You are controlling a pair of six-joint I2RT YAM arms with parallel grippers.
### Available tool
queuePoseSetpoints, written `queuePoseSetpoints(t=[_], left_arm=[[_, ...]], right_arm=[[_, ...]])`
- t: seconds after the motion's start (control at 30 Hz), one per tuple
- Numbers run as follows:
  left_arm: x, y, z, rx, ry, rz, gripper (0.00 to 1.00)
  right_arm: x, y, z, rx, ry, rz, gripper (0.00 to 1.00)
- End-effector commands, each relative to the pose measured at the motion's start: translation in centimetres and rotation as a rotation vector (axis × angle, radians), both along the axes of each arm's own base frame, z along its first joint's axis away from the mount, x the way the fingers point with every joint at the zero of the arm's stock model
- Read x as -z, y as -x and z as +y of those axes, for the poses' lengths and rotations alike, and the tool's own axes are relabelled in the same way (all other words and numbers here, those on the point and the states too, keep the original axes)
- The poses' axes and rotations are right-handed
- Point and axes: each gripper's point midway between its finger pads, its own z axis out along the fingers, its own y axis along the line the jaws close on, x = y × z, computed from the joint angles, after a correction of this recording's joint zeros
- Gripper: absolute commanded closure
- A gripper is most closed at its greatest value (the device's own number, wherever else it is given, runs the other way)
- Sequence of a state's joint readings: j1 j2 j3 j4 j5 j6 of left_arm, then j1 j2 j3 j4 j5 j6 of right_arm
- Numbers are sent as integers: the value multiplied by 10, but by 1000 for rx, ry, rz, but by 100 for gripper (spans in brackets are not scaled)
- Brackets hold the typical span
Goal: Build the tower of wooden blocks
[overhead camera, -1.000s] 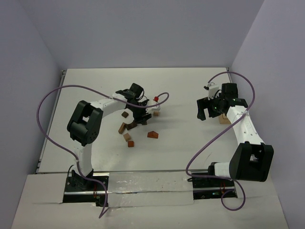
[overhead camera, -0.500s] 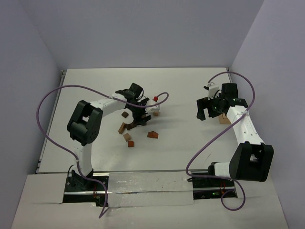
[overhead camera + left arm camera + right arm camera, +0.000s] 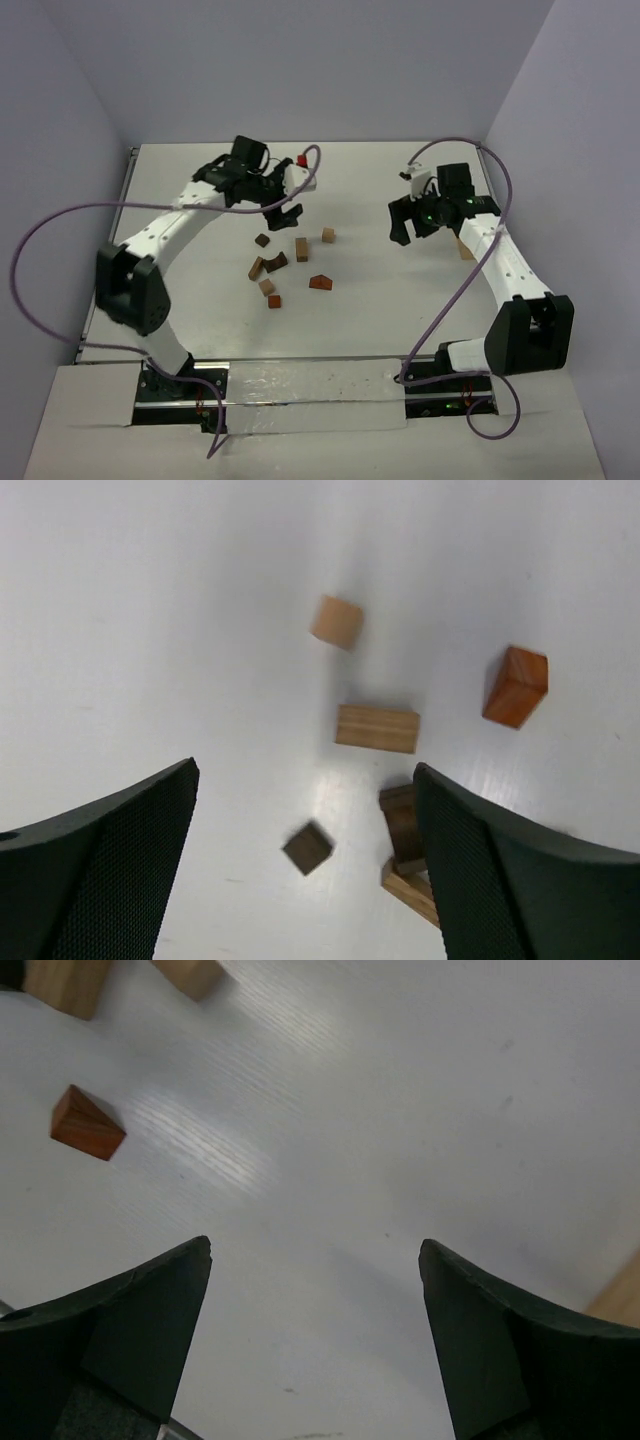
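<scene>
Seen from above, the left gripper [image 3: 284, 211] hangs with its jaws spread wide, nothing between them and no block touched. The wood blocks [image 3: 271, 263] meant for the tower lie loose on the white worktop [image 3: 370, 180], left of its middle, none set on another. The scatter begins just on the near side of that gripper. I can pick out a tan oblong block [image 3: 301, 248], a tan cube [image 3: 328, 235] just beside it, a small dark cube [image 3: 262, 240] and a reddish wedge [image 3: 320, 282] closer to the near edge. The right gripper [image 3: 406, 228] is spread as wide and empty, right of the middle and well apart from the blocks. A light-tan wooden piece [image 3: 465, 250] shows partly behind its arm, toward the right edge.

The left wrist camera shows two black fingers [image 3: 110, 860] with a fine mesh texture standing far apart over the glossy white surface. The oblong block, with straight grain, and the sharp-edged cubes lie in the gap ahead of them. A dark brown piece [image 3: 402, 825] sits close by the right-hand finger, which partly hides it.

The right wrist camera shows smooth black fingers [image 3: 130, 1330] spread over bare, faintly grained worktop. The wedge lies ahead to their left, apart from them.
</scene>
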State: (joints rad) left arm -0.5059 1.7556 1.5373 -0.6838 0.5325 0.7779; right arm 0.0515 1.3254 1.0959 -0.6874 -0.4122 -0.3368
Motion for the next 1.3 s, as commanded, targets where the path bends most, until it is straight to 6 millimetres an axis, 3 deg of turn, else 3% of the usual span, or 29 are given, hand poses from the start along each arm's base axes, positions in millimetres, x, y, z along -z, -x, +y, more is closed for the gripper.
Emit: queuePoseSetpoints(t=[0.0,0.03,0.07,0.2,0.33,0.5,0.83,1.27], left_arm=[[-30,38,28,-23,88,4,9],[-38,43,36,-39,108,-16,10],[-26,49,48,-62,104,17,11],[-26,73,74,-97,162,57,13],[-14,91,98,-142,182,82,14],[-9,95,116,-206,192,54,14],[1,90,121,-236,221,69,14],[12,80,123,-264,223,59,14]], right_arm=[[-16,-33,38,-78,-25,-60,13],[-13,-41,50,-102,-23,-50,18],[-12,-46,57,-116,-20,-48,21],[-2,-66,97,-209,5,-44,36],[15,-79,130,-293,22,-20,38],[35,-85,162,-386,38,25,40],[73,-90,190,-437,135,67,40],[98,-87,193,-469,176,126,37]])
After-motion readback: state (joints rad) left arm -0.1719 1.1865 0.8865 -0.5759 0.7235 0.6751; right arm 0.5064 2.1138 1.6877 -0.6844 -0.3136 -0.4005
